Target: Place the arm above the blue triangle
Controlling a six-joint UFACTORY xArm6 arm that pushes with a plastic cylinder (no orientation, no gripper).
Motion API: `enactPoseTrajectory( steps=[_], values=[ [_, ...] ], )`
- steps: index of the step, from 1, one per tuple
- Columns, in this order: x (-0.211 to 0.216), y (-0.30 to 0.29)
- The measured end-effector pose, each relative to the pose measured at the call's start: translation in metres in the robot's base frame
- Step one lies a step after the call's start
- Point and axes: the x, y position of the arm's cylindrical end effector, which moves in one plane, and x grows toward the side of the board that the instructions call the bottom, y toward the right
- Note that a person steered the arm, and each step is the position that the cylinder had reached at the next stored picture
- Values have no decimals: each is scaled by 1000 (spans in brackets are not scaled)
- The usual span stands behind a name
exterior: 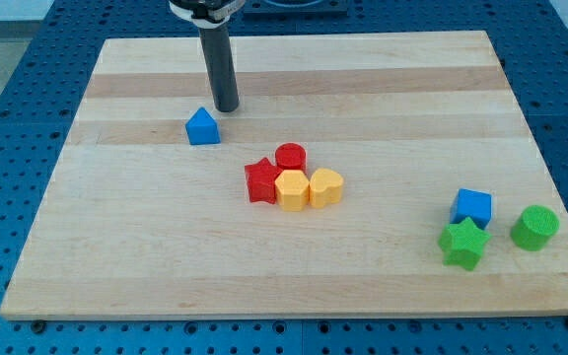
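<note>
The blue triangle (203,126) lies on the wooden board (383,89) in the view's upper left. My tip (226,107) rests on the board just above and slightly right of the blue triangle, a small gap apart from it. The dark rod rises from the tip to the view's top edge.
A red star (261,181), red cylinder (290,157), yellow hexagon (292,190) and yellow heart-like block (325,186) cluster at the centre. A blue cube (472,207), green star (462,243) and green cylinder (534,228) sit at lower right.
</note>
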Motion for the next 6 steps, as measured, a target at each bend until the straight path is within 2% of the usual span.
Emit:
enactPoseTrajectory(
  steps=[2, 3, 4, 5, 6],
  values=[
    [0, -87],
    [0, -100],
    [57, -87],
    [54, -87],
    [27, -76]
  ],
)
